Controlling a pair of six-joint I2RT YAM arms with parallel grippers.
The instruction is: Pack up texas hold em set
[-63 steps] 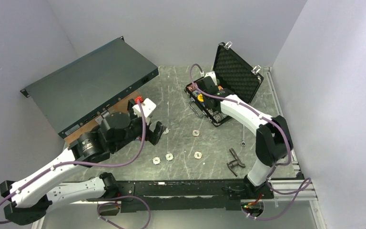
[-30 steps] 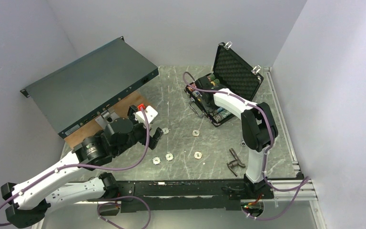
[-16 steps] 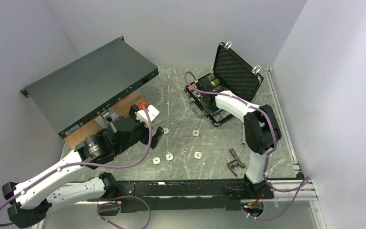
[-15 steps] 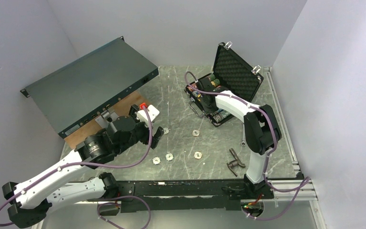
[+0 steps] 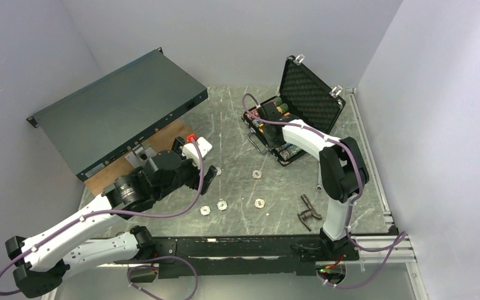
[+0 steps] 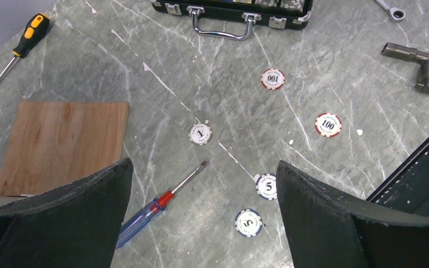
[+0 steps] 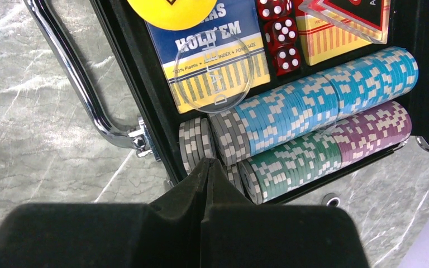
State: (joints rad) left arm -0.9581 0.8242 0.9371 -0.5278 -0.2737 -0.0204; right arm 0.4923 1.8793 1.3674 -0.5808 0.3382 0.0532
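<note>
Chips (image 6: pixel 200 134) loose on the table (image 6: pixel 341 67) number five.

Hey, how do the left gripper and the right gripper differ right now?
The left gripper has its jaws wide open; the right gripper has them shut together. The left gripper hangs over loose chips on the table; the right gripper's tips sit at the grey chips in the case. Shared: nothing shows between either one's fingers.

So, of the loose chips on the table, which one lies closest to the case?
The red-rimmed 100 chip, just in front of the case handle; the other 100 chip and the rest lie farther off.
</note>
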